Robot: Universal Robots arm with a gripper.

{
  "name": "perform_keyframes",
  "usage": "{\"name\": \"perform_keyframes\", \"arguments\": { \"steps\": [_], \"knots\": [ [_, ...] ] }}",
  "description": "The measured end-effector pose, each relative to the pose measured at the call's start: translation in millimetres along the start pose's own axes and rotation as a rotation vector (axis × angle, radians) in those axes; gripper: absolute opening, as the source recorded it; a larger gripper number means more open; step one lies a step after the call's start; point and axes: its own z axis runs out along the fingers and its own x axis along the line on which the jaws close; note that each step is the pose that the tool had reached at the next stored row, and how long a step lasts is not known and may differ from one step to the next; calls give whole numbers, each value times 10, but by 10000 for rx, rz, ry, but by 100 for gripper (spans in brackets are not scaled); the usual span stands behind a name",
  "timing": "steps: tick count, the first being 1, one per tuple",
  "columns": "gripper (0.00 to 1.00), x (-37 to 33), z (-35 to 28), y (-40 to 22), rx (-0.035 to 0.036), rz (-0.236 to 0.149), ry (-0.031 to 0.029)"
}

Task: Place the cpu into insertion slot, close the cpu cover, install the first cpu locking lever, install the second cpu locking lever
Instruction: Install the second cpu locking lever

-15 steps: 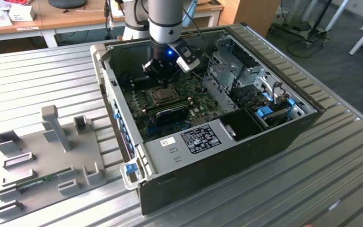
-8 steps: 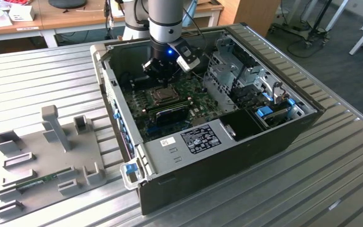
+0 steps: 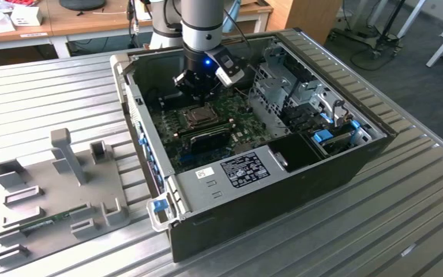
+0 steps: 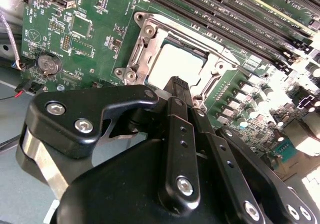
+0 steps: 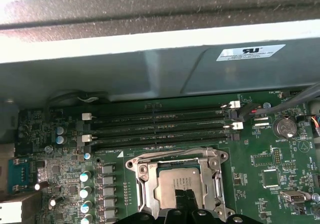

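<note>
Gripper (image 5: 184, 200) hovers over the cpu (image 5: 176, 184) — seated in the insertion slot (image 5: 141, 184)

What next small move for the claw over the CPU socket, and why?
Probably ease the black claw down onto the shiny metal cover frame: the silvery square chip already sits under it, and the shut claw hangs right at its edge.

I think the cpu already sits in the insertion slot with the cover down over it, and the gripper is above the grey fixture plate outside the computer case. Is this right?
Not quite. The gripper is inside the computer case, just above the insertion slot, not over the grey fixture plate; the exterior view shows this. The rest holds: in the first wrist view the cpu sits in the slot under the cpu cover.
</note>
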Motion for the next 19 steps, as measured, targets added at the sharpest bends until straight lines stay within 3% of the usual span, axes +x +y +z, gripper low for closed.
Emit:
{"name": "perform_keyframes", "arguments": {
  "steps": [4,7,19],
  "knots": [
    [10,0,-1,0,2,-1,7],
    [10,-1,-2,0,14,13,152],
    [10,-2,-16,1,11,14,153]
  ]
}}
